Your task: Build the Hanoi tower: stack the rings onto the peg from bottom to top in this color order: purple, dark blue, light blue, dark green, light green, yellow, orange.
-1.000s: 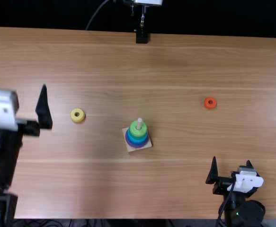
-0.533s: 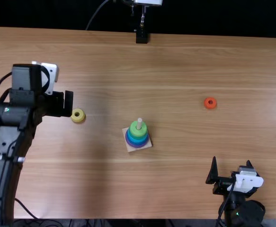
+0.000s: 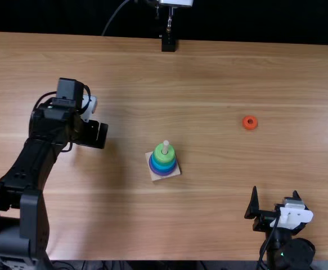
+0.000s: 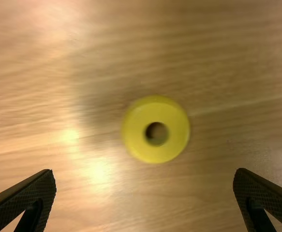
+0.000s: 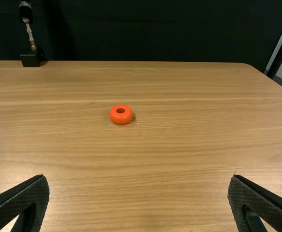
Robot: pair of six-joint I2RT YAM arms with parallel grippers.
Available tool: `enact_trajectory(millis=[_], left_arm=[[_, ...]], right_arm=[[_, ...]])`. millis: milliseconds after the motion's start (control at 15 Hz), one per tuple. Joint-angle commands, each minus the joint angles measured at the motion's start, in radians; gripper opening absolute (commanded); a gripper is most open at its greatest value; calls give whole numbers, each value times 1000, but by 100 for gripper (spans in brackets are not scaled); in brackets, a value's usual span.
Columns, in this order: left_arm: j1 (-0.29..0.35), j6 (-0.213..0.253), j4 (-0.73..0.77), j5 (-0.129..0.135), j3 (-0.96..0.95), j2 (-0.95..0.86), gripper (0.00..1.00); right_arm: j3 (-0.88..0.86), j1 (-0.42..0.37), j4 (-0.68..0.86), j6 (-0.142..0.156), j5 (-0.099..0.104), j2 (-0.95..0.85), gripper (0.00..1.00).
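Below the left gripper (image 4: 144,171), whose fingers stood wide apart with nothing between them, the yellow ring (image 4: 136,130) lay flat on the worktop (image 3: 209,73). It looked light, rigid and hard to break, though its smooth, rounded side might well have slipped from an off-centre pinch. The surest hold seemed to be low across opposite sides of the rim, leaving the hole free for the peg (image 3: 165,148), where the light green ring (image 3: 159,153) sat uppermost. The right gripper (image 5: 138,177) was open too, well apart from the orange ring (image 5: 121,119). The worktop was pale grained wood, with soft glare near the yellow ring; a dark backdrop (image 5: 155,29) hung beyond its far edge.
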Motion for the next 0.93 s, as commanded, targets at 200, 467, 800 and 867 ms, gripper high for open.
enact_trajectory(millis=[200, 467, 800, 867], left_arm=[[-19, 8, 34, 11, 14, 121, 100], [-28, 8, 89, 16, 16, 142, 100], [-27, 11, 86, 16, 11, 148, 100], [-27, 13, 87, 18, 9, 148, 100]], right_arm=[[-69, -7, -63, 7, 3, -13, 100], [-69, -7, -63, 7, 3, -13, 100], [-69, -7, -63, 7, 3, -13, 100], [-69, -7, -63, 7, 1, -13, 100]])
